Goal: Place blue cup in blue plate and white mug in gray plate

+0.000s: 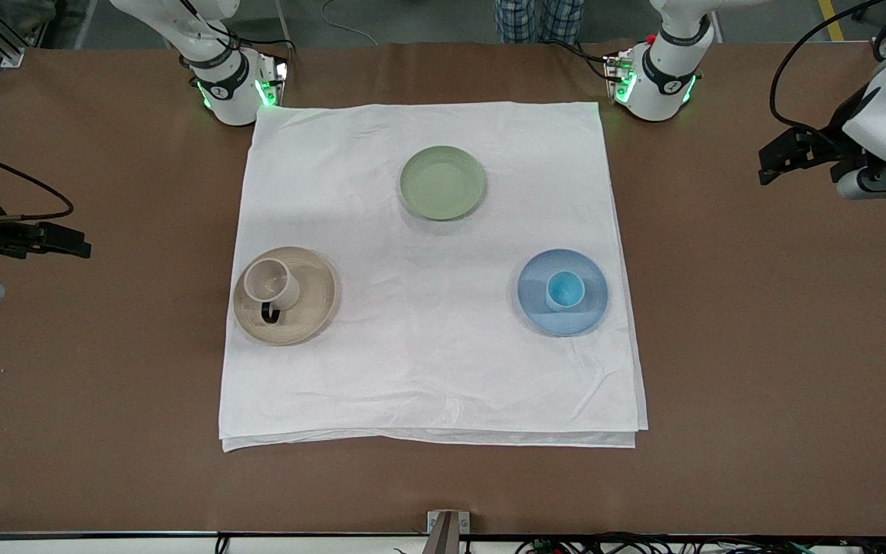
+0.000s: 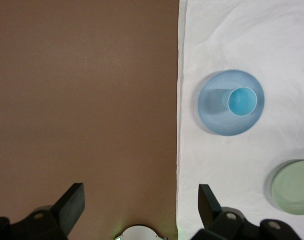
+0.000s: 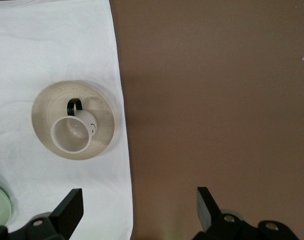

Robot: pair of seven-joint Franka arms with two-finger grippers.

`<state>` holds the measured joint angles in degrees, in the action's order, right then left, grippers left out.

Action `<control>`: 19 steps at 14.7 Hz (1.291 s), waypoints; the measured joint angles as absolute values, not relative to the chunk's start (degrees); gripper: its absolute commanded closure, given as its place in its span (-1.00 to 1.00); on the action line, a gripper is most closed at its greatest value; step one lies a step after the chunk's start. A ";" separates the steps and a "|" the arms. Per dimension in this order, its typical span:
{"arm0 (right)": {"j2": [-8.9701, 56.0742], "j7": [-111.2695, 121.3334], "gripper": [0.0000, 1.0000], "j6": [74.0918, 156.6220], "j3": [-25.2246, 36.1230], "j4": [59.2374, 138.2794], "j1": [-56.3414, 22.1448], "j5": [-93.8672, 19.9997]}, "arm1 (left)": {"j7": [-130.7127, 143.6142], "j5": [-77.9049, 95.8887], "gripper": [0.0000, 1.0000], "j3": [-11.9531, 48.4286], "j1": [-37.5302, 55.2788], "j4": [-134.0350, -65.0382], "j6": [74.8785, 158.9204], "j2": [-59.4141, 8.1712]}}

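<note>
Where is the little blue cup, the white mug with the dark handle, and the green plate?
small light-blue handleless cup [image 1: 565,291], front view, its inside bottom
off-white mug with dark loop handle [image 1: 267,282], front view, its inside
round pale green plate [image 1: 442,183], front view, its flat middle

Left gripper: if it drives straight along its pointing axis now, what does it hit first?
Probably bare brown table. The left gripper, fingers open, points down just off the white cloth edge, with the blue plate and blue cup off to the side. Depth is unclear.

High front camera faces robots; wrist cameras (both) look down.
</note>
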<state>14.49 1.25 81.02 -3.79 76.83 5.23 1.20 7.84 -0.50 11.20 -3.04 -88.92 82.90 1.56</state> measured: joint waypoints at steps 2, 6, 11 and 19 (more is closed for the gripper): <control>14.48 -0.62 -1.00 79.10 -4.22 76.63 5.14 1.20 | 7.90 -0.45 -1.00 11.78 -2.99 -89.00 82.90 1.71; 14.07 -1.84 -1.00 76.93 -4.52 76.62 4.70 1.07 | 7.87 -0.45 -1.00 11.60 -3.13 -89.16 82.90 2.04; 9.14 4.13 -1.00 79.39 -1.17 81.31 2.22 1.06 | 7.73 1.62 -1.00 10.95 -4.80 -89.33 82.90 2.05; 2.16 4.77 -1.00 78.32 1.67 86.48 0.56 1.07 | 7.47 2.10 -1.00 11.14 -5.36 -89.43 82.97 2.06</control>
<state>2.16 4.77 78.32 1.67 86.48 0.56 1.07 7.47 2.10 11.14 -5.36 -89.43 82.97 2.06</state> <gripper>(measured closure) 0.000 0.000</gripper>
